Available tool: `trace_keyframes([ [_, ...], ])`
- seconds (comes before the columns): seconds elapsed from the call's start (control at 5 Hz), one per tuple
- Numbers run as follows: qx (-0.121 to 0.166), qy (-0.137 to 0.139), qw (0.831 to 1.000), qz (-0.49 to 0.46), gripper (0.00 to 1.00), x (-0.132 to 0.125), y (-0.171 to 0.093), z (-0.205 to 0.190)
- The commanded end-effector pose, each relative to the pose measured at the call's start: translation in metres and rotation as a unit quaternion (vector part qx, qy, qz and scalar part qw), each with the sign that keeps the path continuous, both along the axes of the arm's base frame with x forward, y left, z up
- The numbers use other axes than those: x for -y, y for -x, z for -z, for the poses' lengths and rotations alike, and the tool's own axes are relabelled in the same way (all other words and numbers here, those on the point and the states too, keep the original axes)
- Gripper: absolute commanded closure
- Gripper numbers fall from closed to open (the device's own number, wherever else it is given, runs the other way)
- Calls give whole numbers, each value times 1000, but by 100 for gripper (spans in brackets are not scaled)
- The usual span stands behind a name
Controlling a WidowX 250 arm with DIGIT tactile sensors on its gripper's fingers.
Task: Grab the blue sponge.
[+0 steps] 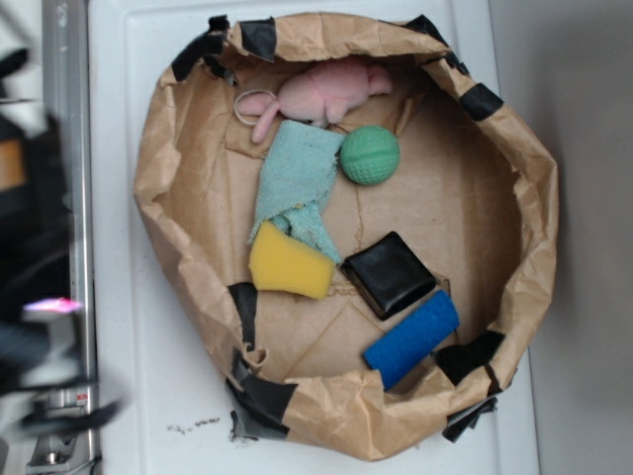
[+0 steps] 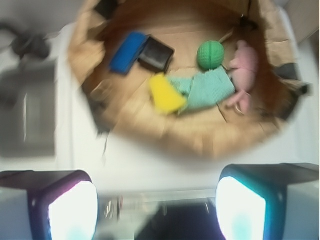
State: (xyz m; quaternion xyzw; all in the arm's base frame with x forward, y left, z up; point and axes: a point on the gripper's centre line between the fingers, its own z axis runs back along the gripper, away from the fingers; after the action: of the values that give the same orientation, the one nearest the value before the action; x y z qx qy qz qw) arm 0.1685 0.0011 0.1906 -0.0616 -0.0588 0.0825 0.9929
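The blue sponge lies at the lower right inside a brown paper nest, beside a black block. In the wrist view the blue sponge shows at the upper left of the nest, far ahead of me. My gripper is open, its two lit pads wide apart at the bottom of that view with nothing between them. It hovers outside the nest, over the white surface. In the exterior view only a dark blur of the arm shows at the left edge.
The nest also holds a yellow sponge, a pale teal cloth, a green ball and a pink plush toy. Black tape patches dot the raised paper rim. A metal rail runs along the left.
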Motion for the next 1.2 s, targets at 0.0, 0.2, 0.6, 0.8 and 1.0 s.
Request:
trace_keyframes([
  [0.0, 24, 71, 983, -169, 0, -2, -81, 44],
  [0.2, -8, 72, 976, -206, 0, 16, -103, 64],
  [0.6, -86, 92, 960, -249, 0, 42, -131, 115],
  [0.8, -102, 94, 956, -257, 0, 51, -129, 134],
  [1.0, -113, 111, 956, -248, 0, 67, -130, 141],
])
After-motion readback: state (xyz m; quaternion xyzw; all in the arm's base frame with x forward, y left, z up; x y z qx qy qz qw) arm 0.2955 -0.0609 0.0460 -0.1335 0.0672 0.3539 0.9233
